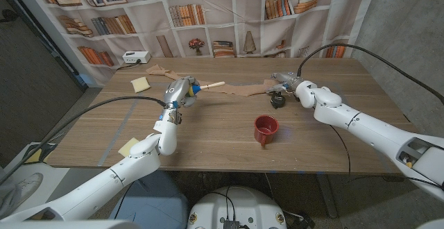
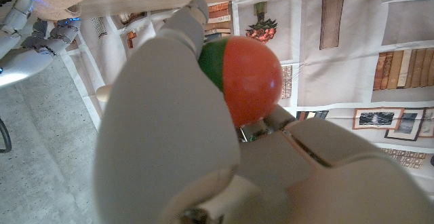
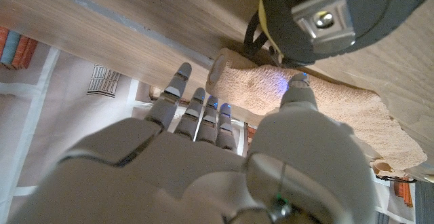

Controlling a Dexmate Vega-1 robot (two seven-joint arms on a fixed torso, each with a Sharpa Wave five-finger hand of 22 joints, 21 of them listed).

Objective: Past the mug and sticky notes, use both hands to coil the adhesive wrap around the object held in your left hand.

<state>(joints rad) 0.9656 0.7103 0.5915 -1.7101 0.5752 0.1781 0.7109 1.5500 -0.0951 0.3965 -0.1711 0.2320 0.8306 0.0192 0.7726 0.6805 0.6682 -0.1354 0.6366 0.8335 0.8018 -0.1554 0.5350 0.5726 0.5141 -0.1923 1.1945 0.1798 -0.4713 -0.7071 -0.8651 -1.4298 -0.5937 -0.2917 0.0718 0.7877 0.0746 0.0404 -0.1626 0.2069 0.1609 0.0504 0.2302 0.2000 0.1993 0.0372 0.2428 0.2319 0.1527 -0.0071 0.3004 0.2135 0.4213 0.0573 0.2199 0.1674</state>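
My left hand (image 1: 179, 90) grips the toy (image 2: 244, 75); my right hand (image 1: 286, 83) reaches for the wrap (image 1: 239, 89), wrapping midway; next, circle it around.

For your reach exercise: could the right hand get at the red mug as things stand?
Probably yes: the mug stands alone on bare table, near the right hand, but that hand is reaching for the wrap.
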